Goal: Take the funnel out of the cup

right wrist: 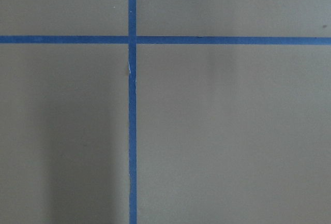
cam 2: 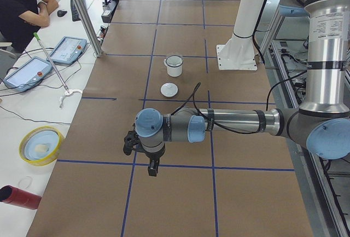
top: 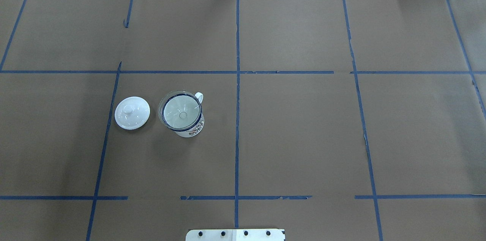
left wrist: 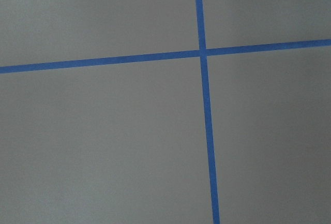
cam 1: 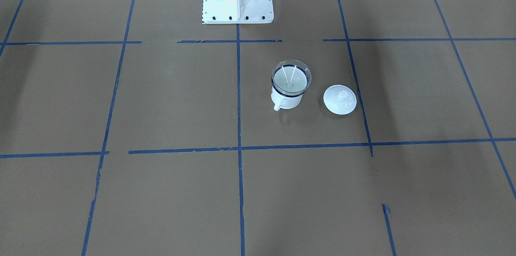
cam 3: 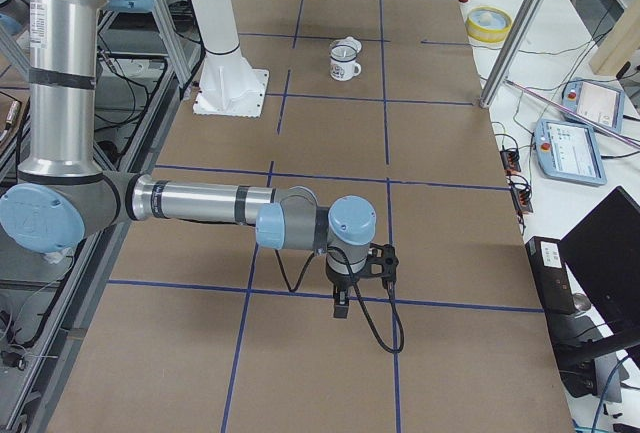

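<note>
**A:** Left gripper (cam 2: pixel 152 170) hangs closest, seen from the table's end, pointing down over bare brown paper and well apart from the work. Wide or narrow?

**B:** I cannot tell. Only the side views show it, and the same goes for the right gripper (cam 3: pixel 341 309). Both wrist cameras see nothing but paper and blue tape.

**A:** And from overhead, left to right?

**B:** First the lid (top: pixel 132 112), flat on the table (top: pixel 303 138), near the cup (top: pixel 193 129) but not touching it. The cup stands upright on the robot's left half. The funnel (top: pixel 181 114) sits in its mouth, bowl on the blue rim, not yet lifted.

**A:** What worries you?

**B:** The bowl looks about as wide as the mug. A pinch on its edge could catch the mug's rim too and lift or tip the cup (it looks light). Clear plastic is probably slick, so a shallow hold may slip. A finger coming down on the lid's side might also knock the lid.
</note>
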Controlling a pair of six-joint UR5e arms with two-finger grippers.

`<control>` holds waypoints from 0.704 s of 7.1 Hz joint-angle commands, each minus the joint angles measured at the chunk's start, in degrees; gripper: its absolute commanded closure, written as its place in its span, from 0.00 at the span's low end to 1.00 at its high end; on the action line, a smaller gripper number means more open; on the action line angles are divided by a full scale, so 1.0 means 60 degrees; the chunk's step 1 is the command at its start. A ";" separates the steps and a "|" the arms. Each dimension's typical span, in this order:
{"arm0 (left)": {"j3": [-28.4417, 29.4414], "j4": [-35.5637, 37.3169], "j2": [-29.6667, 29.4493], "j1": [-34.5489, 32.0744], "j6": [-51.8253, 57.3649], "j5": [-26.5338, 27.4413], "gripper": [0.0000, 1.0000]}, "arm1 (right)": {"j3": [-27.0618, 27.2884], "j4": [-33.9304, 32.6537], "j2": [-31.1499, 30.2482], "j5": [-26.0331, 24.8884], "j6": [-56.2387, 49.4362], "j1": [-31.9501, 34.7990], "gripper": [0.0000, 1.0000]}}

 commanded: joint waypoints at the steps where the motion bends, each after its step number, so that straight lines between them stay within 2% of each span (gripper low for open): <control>1: 0.0034 -0.0054 0.0001 0.0008 0.0009 0.0061 0.00 | 0.0006 0.0000 0.0000 0.0000 0.0000 0.0000 0.00; 4: -0.0009 -0.0069 -0.0174 0.0022 -0.0108 0.0076 0.00 | -0.0009 0.0000 0.0000 0.0000 0.0000 0.0000 0.00; 5: -0.0387 -0.0011 -0.0334 0.0023 -0.0166 0.0119 0.00 | 0.0006 0.0000 0.0000 0.0000 0.0000 0.0000 0.00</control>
